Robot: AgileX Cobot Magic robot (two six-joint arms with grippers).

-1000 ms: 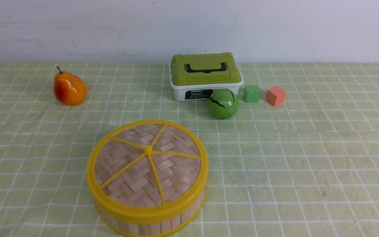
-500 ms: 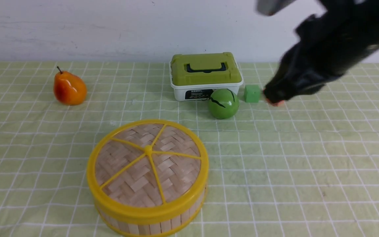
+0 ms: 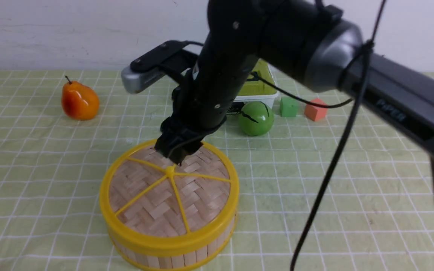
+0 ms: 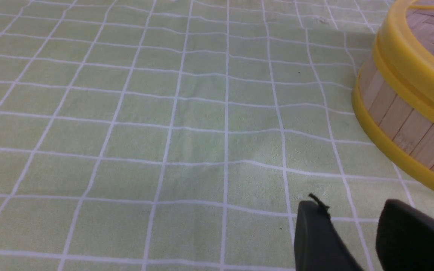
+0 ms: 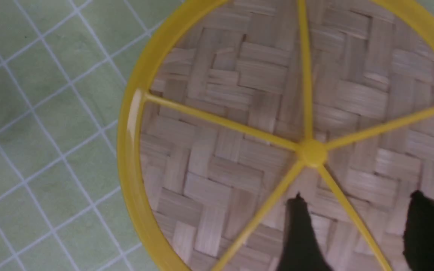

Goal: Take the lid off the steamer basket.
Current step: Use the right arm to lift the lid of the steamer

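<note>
Woven bamboo strips fill the lid (image 3: 168,188), which sits closed and level on the steamer basket (image 3: 187,259). Its yellow rim rests all round on the basket's upright wooden slats. The basket stands on the checked green cloth (image 3: 352,180), near the robot's edge and a little left of centre.

Read the front view as a dial centred on the lid's knob (image 5: 312,152), with twelve pointing away from the robot. The right gripper (image 3: 177,154) hangs at twelve o'clock, just beside the knob and close over the weave. From its wrist camera its two dark fingers (image 5: 300,233) are spread wide, with one yellow spoke (image 5: 349,222) running between them. They grip nothing, and whether their tips touch the weave cannot be told.

The left gripper (image 4: 352,210) is low over bare cloth near the basket's slatted wall but apart from it. Its fingers are parted with only cloth showing between them.

Further out on the dial, a pear (image 3: 79,101) lies at ten o'clock. A green ball (image 3: 255,118) lies at one o'clock, touching a white box (image 3: 258,98) with a green top, largely hidden behind the arm. Towards two o'clock a green cube (image 3: 288,107) and an orange cube (image 3: 315,109) sit just beside each other.
</note>
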